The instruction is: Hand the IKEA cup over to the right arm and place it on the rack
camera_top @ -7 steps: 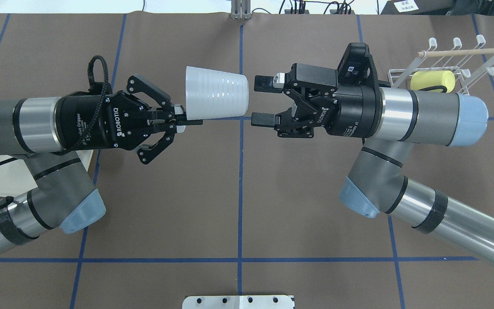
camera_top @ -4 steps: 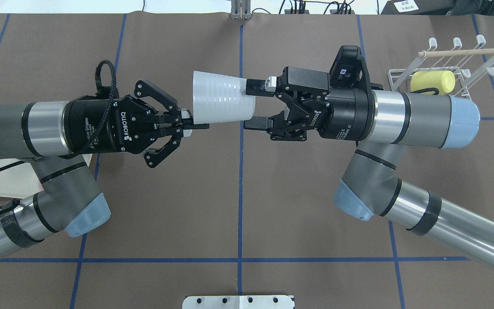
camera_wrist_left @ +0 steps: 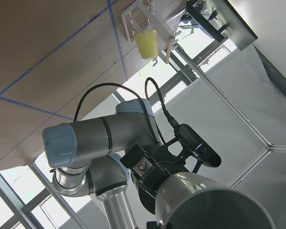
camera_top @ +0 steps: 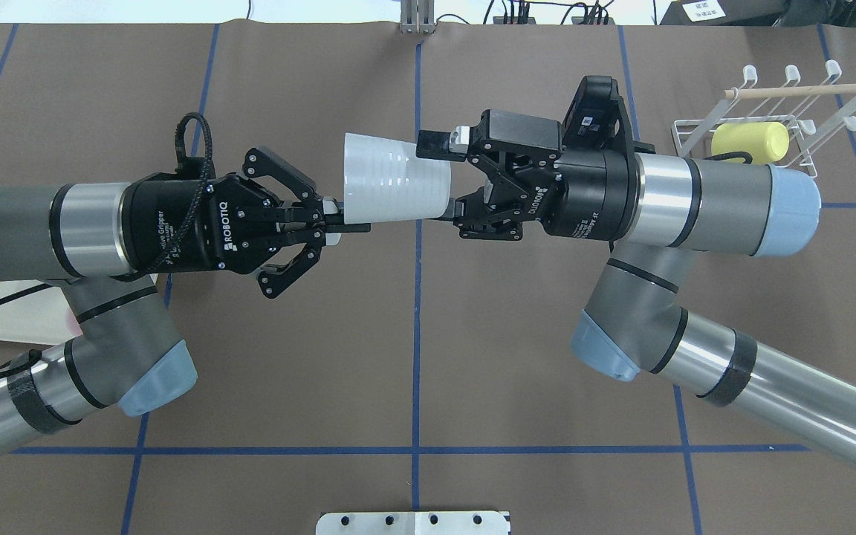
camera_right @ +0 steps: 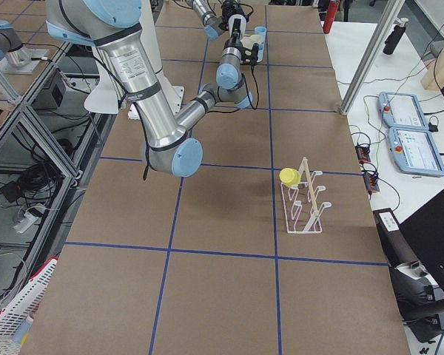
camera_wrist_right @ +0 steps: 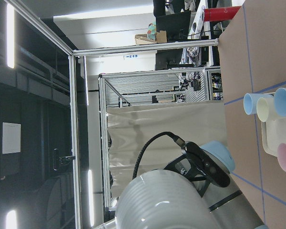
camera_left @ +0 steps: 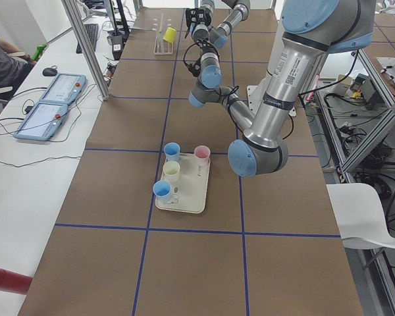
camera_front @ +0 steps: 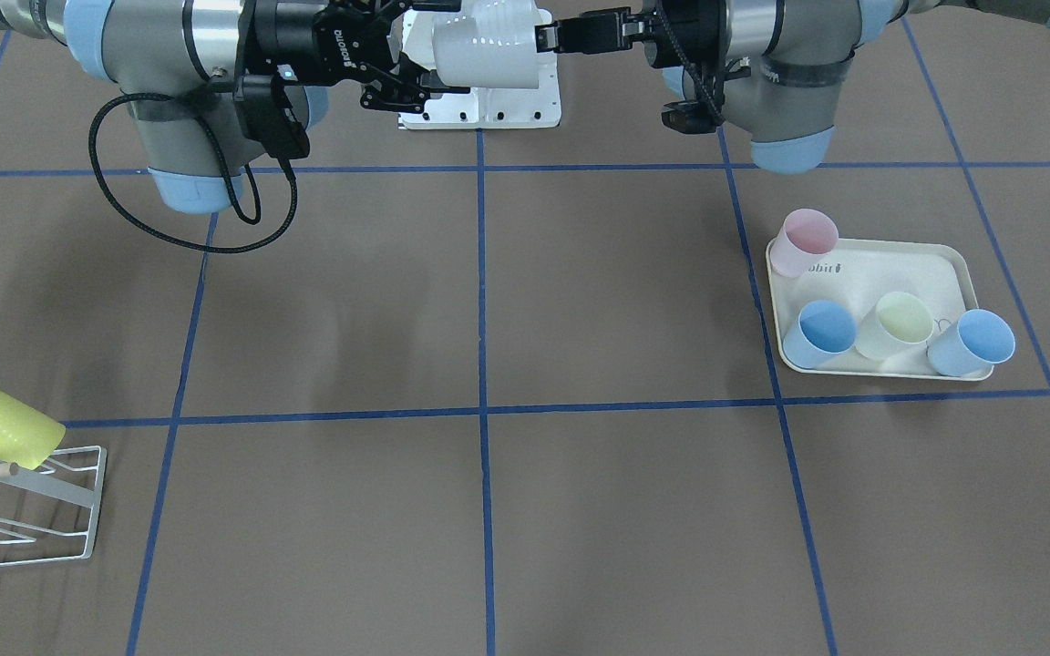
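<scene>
Far left of the white cup (camera_top: pixel 394 178), the view from above shows only a tray (camera_front: pixel 880 273) corner; the front view shows four cups (camera_front: pixel 897 323) on it. Just left, my left hand (camera_top: pixel 342 223), marked ROBOTIQ, is clamped on the ridged cup's wide rim, up in the air. Just right, my right hand (camera_top: pixel 443 177) is spread around its narrow end. Far right stands the wire rack (camera_top: pixel 805 91).

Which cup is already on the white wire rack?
The bright yellow plastic cup, tipped on the white wire rack. The white ribbed cup is held mid-air; the pink cup, pale yellow cup and two blue cups stand on the cream tray.
</scene>
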Tool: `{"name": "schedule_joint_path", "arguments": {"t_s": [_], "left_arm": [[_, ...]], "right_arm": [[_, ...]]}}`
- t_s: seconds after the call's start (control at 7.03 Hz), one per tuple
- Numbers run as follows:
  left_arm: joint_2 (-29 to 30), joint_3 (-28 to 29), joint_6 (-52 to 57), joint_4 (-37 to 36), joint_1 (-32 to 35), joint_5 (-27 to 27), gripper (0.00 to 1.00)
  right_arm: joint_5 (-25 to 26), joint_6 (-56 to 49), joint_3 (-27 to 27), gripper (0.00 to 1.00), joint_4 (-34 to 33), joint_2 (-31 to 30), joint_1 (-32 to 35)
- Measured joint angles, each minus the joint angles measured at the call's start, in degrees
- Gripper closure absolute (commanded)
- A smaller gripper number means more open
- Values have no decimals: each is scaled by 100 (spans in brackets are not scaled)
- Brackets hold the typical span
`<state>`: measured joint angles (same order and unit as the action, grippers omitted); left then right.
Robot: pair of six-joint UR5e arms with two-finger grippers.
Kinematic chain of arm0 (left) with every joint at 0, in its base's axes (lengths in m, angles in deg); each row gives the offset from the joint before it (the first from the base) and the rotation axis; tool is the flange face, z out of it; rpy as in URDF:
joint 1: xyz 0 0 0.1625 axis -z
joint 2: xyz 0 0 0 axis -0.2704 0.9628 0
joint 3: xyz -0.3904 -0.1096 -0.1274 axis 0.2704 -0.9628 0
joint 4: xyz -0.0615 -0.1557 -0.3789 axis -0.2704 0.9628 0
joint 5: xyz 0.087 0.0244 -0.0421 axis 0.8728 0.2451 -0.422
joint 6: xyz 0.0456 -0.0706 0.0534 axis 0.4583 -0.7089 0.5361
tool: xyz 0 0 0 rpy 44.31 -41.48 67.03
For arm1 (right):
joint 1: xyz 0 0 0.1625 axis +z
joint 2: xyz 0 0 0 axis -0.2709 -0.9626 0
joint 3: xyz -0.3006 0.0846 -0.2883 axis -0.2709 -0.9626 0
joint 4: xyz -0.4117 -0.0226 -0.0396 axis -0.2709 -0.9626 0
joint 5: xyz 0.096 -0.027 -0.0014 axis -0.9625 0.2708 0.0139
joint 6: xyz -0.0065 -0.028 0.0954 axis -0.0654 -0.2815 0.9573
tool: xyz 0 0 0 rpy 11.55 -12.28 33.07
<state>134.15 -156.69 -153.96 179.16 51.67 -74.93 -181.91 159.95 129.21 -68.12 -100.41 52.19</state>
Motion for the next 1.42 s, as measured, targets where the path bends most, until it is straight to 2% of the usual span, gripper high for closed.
{"name": "schedule_joint_path", "arguments": {"t_s": [0.14, 0.28, 0.43, 0.57, 0.71, 1.14, 1.42], "left_arm": [[0, -1, -1, 2, -7, 0, 100], [7, -1, 2, 6, -16, 0, 100], [15, 1, 3, 10, -26, 2, 90], [19, 2, 4, 11, -32, 3, 55], [21, 2, 6, 7, -38, 1, 1], [-29, -59, 35, 6, 36, -4, 0], [-124, -77, 61, 0, 447, -55, 0]], "right_arm": [[4, 3, -5, 28, 0, 7, -4], [5, 4, -7, 54, 0, 10, -10], [5, 5, -9, 78, 1, 9, -19], [6, 3, -11, 96, 9, 2, -27], [6, -3, -9, 100, 51, -7, -32], [5, -12, -7, 100, 216, -79, -9], [-2, -14, 13, 100, 420, -290, 105]]}}
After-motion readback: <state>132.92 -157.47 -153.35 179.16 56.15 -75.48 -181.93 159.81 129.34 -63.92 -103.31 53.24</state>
